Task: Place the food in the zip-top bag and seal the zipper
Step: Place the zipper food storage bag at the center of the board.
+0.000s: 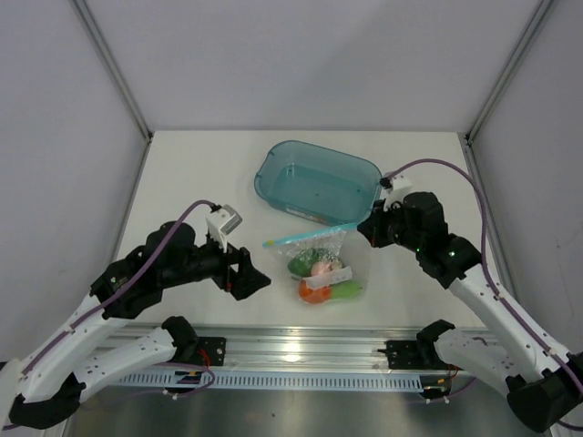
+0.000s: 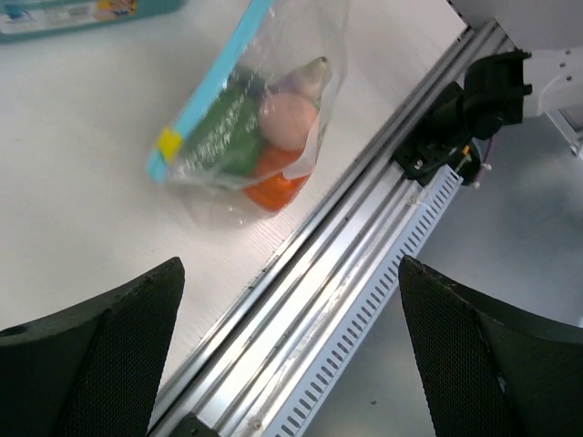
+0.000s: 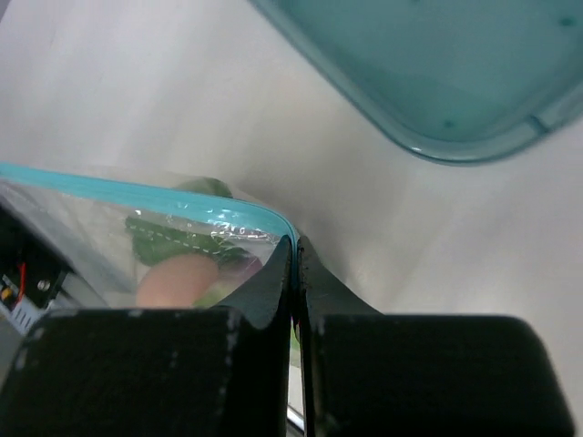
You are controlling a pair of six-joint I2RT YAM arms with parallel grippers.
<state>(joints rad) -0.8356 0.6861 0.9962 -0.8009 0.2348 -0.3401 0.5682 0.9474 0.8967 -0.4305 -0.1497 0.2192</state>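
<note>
The left gripper [image 1: 258, 276] [image 2: 290, 273] hovers over the bench [image 1: 200, 182], toward the near left from the teal tub [image 1: 319, 180]. Its jaws stand wide apart with nothing between them. In the left wrist view its two dark fingers [image 2: 100, 355] frame the bare bench and the aluminium rail [image 2: 346, 255] along the near edge.

Clear of that gripper, to its right, lies the zip-top bag [image 1: 326, 264] [image 2: 246, 127]. It rests on the bench just on the near side of the tub and is not touching the left gripper. The food sits bunched inside it: a green bell pepper [image 1: 301, 264] [image 2: 223, 141], a beige egg [image 1: 321, 267] [image 2: 287, 118], an orange round one [image 1: 314, 293] [image 2: 273, 187] at the near end, and a light green piece [image 1: 348, 289] beside the orange one. Other pieces are packed behind these and are hard to tell apart.

The zipper [image 1: 310, 235] [image 2: 205, 91] [image 3: 137, 194] runs along the bag's edge that faces the tub. A small yellow tab [image 2: 167, 144] sits at its left end. Whether the strip is pressed together along its whole run cannot be told.

The right gripper [image 1: 367, 229] [image 3: 297, 250] is at the right end of that strip, just by the near right corner of the tub. Its jaws are pinched together on the corner of the bag where the zipper ends. In the right wrist view the teal strip runs straight into the narrow seam between the two fingers [image 3: 264, 300], with the green pepper and the egg showing through the plastic to the left of them.
</note>
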